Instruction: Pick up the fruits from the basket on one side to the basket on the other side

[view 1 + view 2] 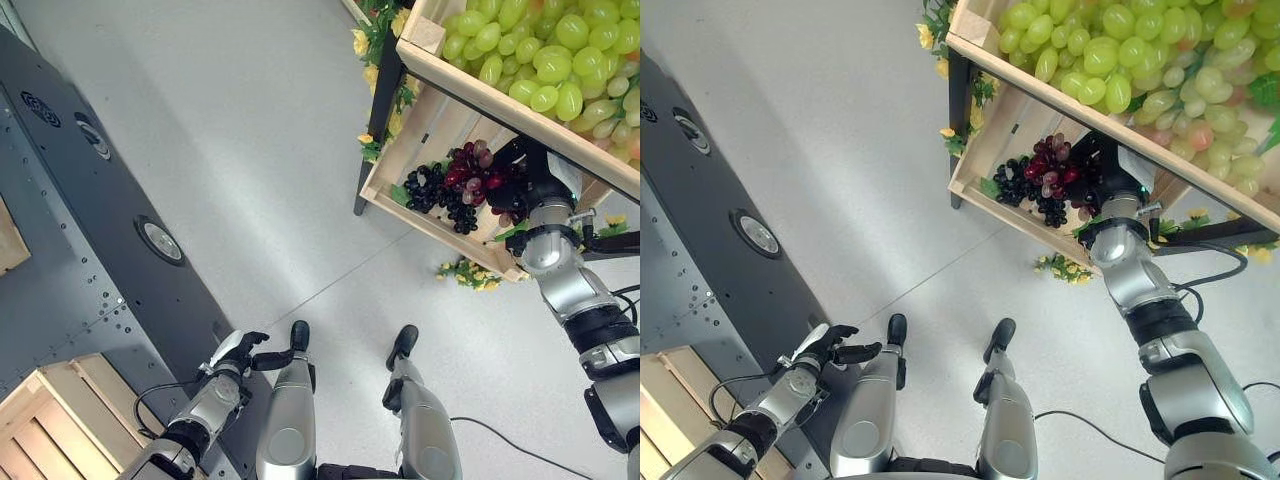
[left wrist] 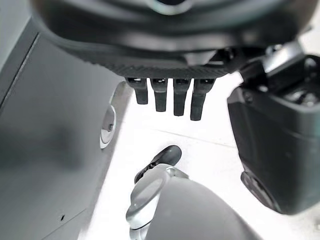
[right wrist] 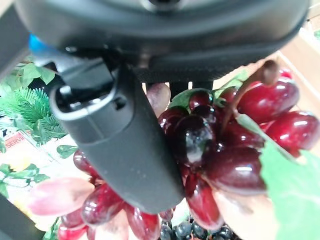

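A bunch of red grapes (image 1: 470, 170) lies in the lower wooden crate (image 1: 425, 223) of a stand at the upper right, next to a bunch of black grapes (image 1: 435, 195). My right hand (image 1: 518, 168) reaches into that crate. Its thumb (image 3: 125, 145) curls across the front of the red grapes (image 3: 235, 145), with the fingers behind the bunch. Down at the lower left my left hand (image 1: 240, 352) hangs open and holds nothing, fingers (image 2: 170, 97) straight. Beside it stands a second wooden crate (image 1: 50, 420), slatted, with no fruit visible in it.
An upper crate (image 1: 470, 85) heaped with green grapes (image 1: 540, 60) overhangs the lower one. Yellow flowers and leaves (image 1: 470, 272) trim the stand. A dark grey metal platform (image 1: 100, 200) runs along the left. Pale bare floor (image 1: 260, 130) lies between.
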Robot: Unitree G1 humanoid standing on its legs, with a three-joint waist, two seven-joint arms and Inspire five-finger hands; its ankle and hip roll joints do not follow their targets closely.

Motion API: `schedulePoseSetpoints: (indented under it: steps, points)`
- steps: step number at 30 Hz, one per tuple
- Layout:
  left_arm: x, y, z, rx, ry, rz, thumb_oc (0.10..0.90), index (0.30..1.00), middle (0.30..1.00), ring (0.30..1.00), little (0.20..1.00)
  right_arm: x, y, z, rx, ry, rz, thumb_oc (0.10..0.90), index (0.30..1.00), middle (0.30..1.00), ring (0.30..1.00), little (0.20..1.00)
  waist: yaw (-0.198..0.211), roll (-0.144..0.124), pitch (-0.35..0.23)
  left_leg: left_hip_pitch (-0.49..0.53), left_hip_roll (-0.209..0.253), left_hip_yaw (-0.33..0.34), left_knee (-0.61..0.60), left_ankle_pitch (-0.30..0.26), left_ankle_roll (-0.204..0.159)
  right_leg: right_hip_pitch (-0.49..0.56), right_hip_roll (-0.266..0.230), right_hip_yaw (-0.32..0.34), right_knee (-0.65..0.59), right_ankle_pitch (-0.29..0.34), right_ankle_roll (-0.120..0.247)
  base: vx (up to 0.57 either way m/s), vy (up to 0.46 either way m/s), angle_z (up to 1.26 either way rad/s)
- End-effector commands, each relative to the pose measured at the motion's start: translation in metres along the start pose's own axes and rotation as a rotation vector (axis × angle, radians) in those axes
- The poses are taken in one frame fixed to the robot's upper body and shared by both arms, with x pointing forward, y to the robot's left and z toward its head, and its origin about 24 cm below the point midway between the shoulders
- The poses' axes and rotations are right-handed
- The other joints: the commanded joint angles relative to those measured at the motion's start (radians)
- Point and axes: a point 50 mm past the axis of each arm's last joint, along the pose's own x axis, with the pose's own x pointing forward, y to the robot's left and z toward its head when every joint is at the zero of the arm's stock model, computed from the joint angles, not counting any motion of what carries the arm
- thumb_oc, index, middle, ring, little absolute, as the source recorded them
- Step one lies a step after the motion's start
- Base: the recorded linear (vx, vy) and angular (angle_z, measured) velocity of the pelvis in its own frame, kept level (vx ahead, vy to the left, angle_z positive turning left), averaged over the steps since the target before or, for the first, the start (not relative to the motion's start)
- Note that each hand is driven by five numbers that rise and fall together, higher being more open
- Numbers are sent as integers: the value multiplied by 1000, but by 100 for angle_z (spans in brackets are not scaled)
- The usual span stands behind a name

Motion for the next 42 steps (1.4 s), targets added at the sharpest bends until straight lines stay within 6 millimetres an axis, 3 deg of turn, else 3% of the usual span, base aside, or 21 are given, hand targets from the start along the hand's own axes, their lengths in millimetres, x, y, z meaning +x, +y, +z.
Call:
schedulePoseSetpoints:
  steps: [1, 2, 3, 5, 14, 19, 20, 21, 24, 26, 31, 34, 42]
  points:
    - [0, 4, 4, 31, -42, 0, 800, 900, 900, 900, 900, 37, -82, 57, 5, -238, -327, 400, 300, 300, 300, 300, 15, 39, -5, 0, -117, 23, -57, 18, 77, 24, 29, -17, 243, -227, 1, 0, 0, 0]
    - [0, 3, 6, 30, -49, -3, 800, 900, 900, 900, 900, 38, -79, 57, -3, -236, -310, 409, 314, 314, 314, 314, 15, 41, -5, -3, -118, 25, -55, 17, 78, 19, 28, -16, 244, -227, 1, 60, -1, 0]
    - [0, 3, 5, 30, -47, -4, 800, 900, 900, 900, 900, 38, -78, 57, -4, -236, -308, 450, 375, 375, 375, 375, 16, 42, -5, 9, -117, 18, -53, -4, 72, 28, 31, -6, 249, -244, 10, 49, 8, 0]
    - [-1, 1, 7, 30, -58, -8, 800, 900, 900, 900, 900, 40, -73, 54, -22, -217, -287, 800, 900, 900, 900, 900, 19, 52, -5, 6, -121, 20, -51, -6, 73, 20, 28, -6, 254, -243, 10, 24, 6, 0]
    - [-1, -3, 6, -16, -47, -1, 800, 900, 900, 900, 900, 42, -65, 44, 34, -135, -264, 800, 900, 900, 900, 900, 17, 72, -5, 17, -130, 28, -67, -6, 77, 11, 21, 2, 259, -244, 13, -9, 36, 0]
    - [-1, -5, 7, -19, -48, -9, 800, 900, 900, 900, 900, 40, -60, 42, 153, -105, -245, 800, 900, 900, 900, 900, 11, 75, -5, 26, -134, 35, -71, -8, 82, 4, 17, 9, 269, -242, 19, -30, 35, 0]
    - [0, -5, 7, -21, -50, -9, 800, 900, 900, 900, 900, 40, -59, 42, 163, -104, -240, 800, 900, 900, 900, 900, 8, 74, -5, 16, -135, 44, -74, 13, 88, -4, 14, 1, 261, -223, 11, 0, 0, 0]
    - [0, -5, 7, -22, -48, -12, 800, 900, 900, 900, 900, 39, -58, 42, 164, -103, -236, 800, 900, 900, 900, 900, 8, 74, -5, 31, -134, 38, -74, -7, 82, 7, 17, 11, 266, -240, 20, -67, 41, -2]
    - [0, -7, 9, -35, -48, -19, 800, 900, 900, 900, 900, 38, -54, 40, 262, -77, -213, 800, 900, 900, 900, 900, 3, 75, -5, 36, -136, 50, -89, 14, 91, 6, 13, 7, 255, -219, 16, -21, 12, -1]
    - [0, -10, 8, -48, -40, -23, 800, 900, 900, 900, 900, 35, -48, 40, 424, -55, -165, 800, 900, 900, 900, 900, -2, 73, -5, 47, -137, 53, -100, 16, 90, 13, 16, 11, 247, -216, 17, 0, 0, 0]
    - [1, -13, 8, -69, -21, -29, 800, 900, 900, 900, 900, 25, -21, 50, 810, -64, 108, 800, 900, 900, 900, 900, -13, 72, -5, 71, -139, 57, -124, 22, 88, 25, 17, 16, 237, -213, 18, 0, 0, 0]
    - [1, -18, 2, -101, 4, -35, 800, 900, 900, 900, 900, 4, 14, 61, 1144, -102, 415, 800, 900, 900, 900, 900, -25, 69, -15, 91, -142, 63, -145, 26, 84, 34, 18, 22, 228, -215, 15, 17, 47, -3]
    - [-5, -31, -10, -192, 23, -92, 800, 900, 900, 900, 900, -45, 60, 86, 1497, -246, 924, 800, 900, 900, 900, 900, -34, 64, -62, 150, -144, 75, -212, 37, 77, 80, 6, 20, 179, -199, 29, 34, 54, -4]
